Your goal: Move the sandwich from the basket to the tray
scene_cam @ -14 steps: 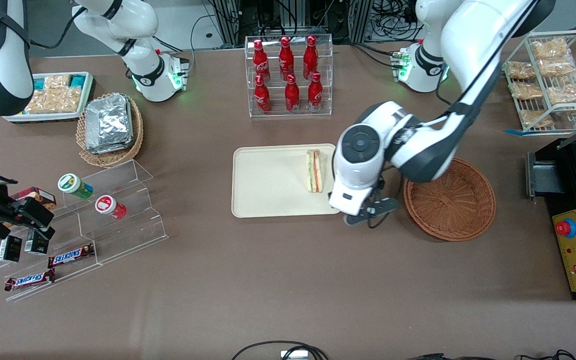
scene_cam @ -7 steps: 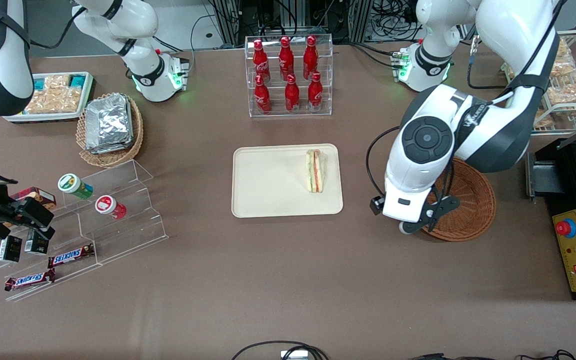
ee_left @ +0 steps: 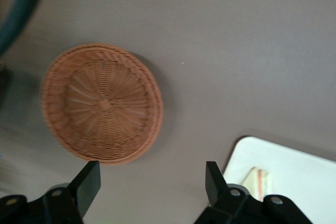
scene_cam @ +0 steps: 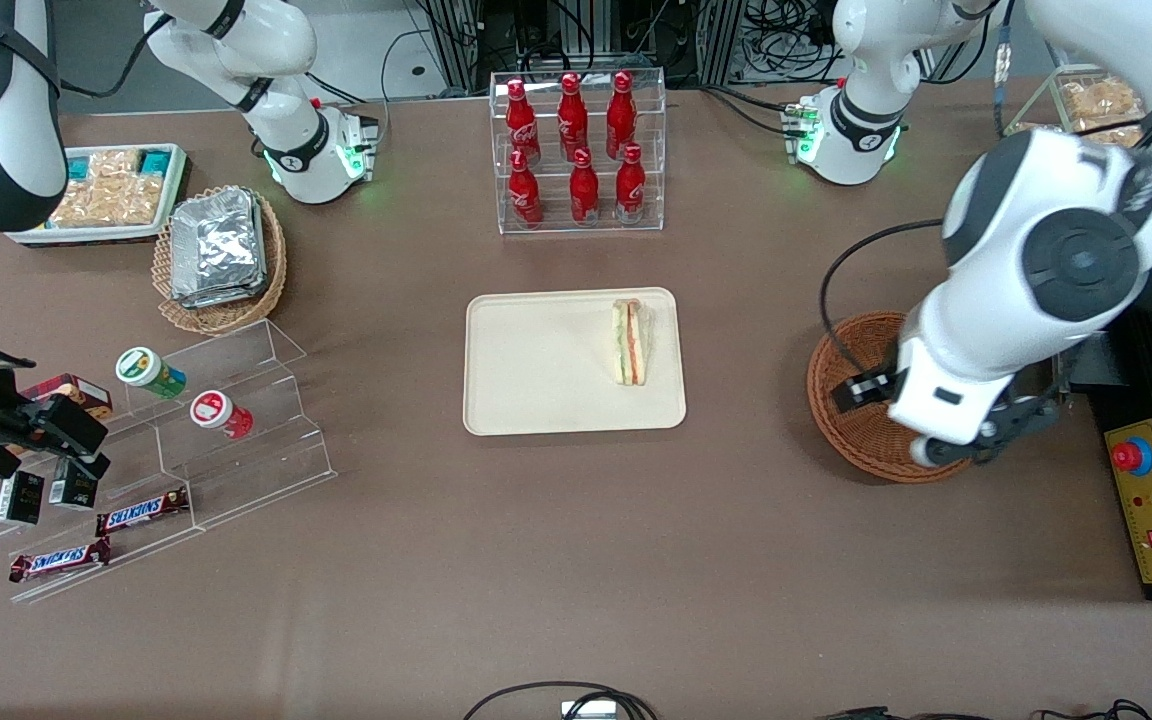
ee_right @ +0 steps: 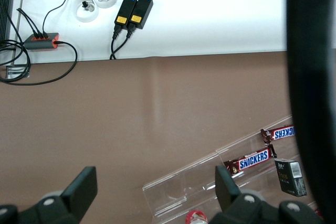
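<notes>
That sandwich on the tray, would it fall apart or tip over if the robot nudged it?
Probably soft: the sandwich is white bread with thin filling layers, so a push could shift them. It seems to stand on its edge on the tray, so tipping looks possible. The open gripper is over by the basket.

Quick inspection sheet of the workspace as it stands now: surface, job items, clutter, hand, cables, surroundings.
Surface: brown table, bare nearest the front camera.
Job's things: sandwich stands on the tray; basket holds nothing.
Clutter: bottle rack, foil packets, Snickers bars on an acrylic stand.
Hand: left hand open, holding nothing, above the table beside the basket.
Cables: black cable loops from the working arm over the basket.
Surroundings: control box with a red button at the working arm's end.
</notes>
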Controlling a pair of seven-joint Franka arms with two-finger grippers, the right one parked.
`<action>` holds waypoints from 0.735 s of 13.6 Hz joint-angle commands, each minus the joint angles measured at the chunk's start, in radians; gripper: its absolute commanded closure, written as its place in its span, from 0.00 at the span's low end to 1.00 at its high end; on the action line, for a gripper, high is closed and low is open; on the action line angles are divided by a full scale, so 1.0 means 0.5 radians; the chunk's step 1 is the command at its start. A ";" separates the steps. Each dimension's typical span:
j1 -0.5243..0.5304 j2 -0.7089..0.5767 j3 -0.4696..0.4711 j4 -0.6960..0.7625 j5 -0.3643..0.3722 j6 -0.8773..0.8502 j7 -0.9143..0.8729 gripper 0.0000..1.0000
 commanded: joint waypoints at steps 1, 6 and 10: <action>0.001 -0.231 0.180 -0.117 -0.106 -0.163 0.410 0.08; 0.001 -0.519 0.564 -0.215 -0.293 -0.327 1.175 0.01; -0.002 -0.670 0.647 -0.359 -0.321 -0.296 1.366 0.01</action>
